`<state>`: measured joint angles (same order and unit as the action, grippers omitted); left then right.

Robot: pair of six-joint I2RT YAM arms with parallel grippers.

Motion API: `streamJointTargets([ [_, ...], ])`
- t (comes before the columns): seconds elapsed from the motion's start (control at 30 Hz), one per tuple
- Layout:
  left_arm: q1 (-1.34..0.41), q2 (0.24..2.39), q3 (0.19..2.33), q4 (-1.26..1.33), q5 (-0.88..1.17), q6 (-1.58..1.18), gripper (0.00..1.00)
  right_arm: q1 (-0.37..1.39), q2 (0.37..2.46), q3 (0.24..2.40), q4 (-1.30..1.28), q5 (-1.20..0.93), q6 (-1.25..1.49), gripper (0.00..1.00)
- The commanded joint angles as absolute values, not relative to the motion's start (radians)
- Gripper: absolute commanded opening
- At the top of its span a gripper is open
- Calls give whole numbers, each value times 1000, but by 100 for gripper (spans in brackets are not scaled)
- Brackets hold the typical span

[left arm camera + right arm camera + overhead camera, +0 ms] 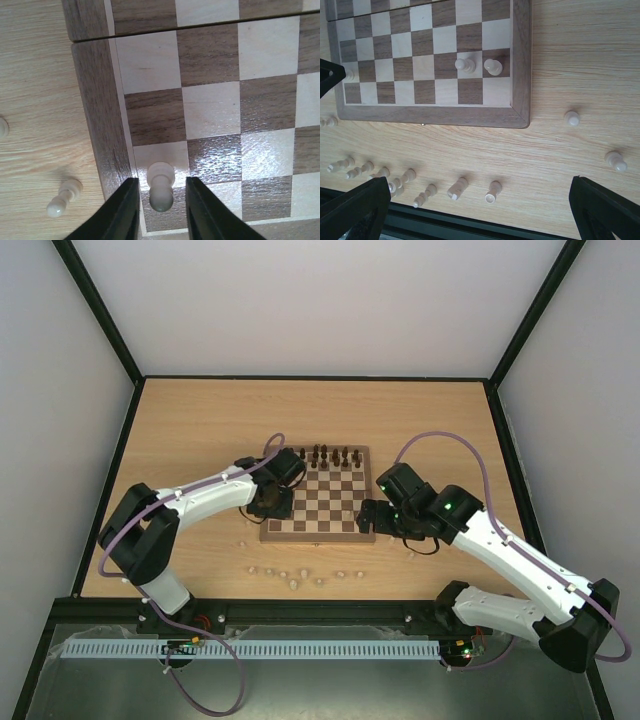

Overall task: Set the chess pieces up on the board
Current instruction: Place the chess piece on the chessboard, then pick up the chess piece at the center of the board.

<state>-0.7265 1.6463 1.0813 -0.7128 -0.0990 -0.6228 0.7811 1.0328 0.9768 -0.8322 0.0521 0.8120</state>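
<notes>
Between the left end effector's (161, 184) fingers (125, 210), parted slightly with a sliver of gap on each side, a cream pawn (161, 186) stands upright on the board (97, 110), on a square against its left border. Across the board, the right end effector (479, 182) is spread wide and empty, over loose cream pieces (457, 188) lying on the tabletop (580, 60) near the board's front border.

Pale cream pawn (161, 189), brown-and-cream chequered board (210, 107)

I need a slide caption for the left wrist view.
Left gripper straddles a cream pawn standing on the board, jaws clear of it; a second piece lies on the table.
</notes>
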Motion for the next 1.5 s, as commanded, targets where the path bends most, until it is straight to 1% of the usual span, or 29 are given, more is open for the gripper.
streamJointTargets([
  [0.0, -727, 1641, 1108, -746, -120, -618, 32, 785, 1016, 964, -851, 49, 812, 99],
  [0.1, -708, 1597, 1167, -806, -135, -613, 39, 785, 1017, 968, -854, 49, 811, 99],
  [0.27, -613, 1486, 1219, -894, -150, -590, 57, 785, 1012, 971, -852, 49, 806, 99],
  [0.47, -386, 1400, 1099, -869, -95, -517, 76, 785, 1020, 975, -842, 35, 802, 99],
  [0.53, -341, 1405, 1057, -850, -90, -507, 79, 785, 1019, 975, -844, 30, 803, 99],
  [0.67, -303, 1429, 1004, -798, -72, -508, 79, 785, 999, 972, -858, 30, 804, 99],
  [0.83, -305, 1472, 949, -744, -54, -519, 74, 785, 969, 957, -865, 29, 813, 99],
  [1.0, -304, 1498, 930, -712, -43, -515, 61, 786, 942, 939, -864, 25, 823, 99],
  [1.1, -305, 1519, 923, -695, -40, -514, 57, 785, 935, 933, -865, 23, 827, 99],
  [1.4, -305, 1594, 904, -649, -26, -502, 57, 786, 925, 924, -868, 25, 831, 99],
  [1.47, -305, 1608, 902, -643, -29, -502, 55, 785, 927, 922, -867, 23, 829, 99],
])
